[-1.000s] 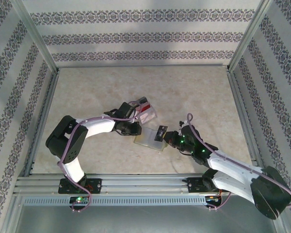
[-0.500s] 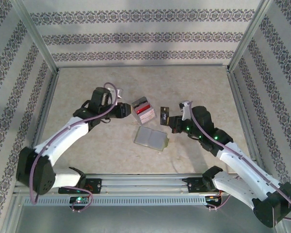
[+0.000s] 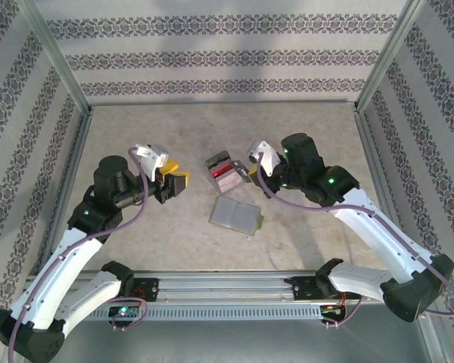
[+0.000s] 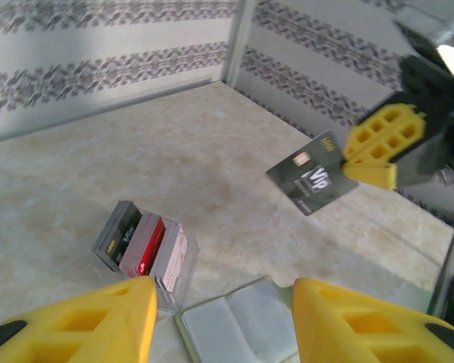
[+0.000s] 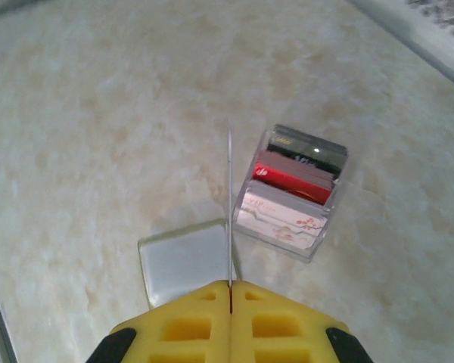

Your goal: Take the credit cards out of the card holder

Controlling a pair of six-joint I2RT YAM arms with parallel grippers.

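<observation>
Beyond the open card holder [image 3: 236, 215], the right gripper [image 4: 359, 160] pinches a dark credit card [image 4: 309, 178]; left of that card holder, the left gripper [image 3: 174, 182] hangs parted and empty.

The dark card [image 4: 310, 174] reads "VIP".

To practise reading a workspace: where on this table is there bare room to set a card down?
Bare: the table from the card rack to the back wall, and between the card holder and the near rail. Crowded: mid-table, where left gripper and right gripper, holding a card, flank the rack.
</observation>
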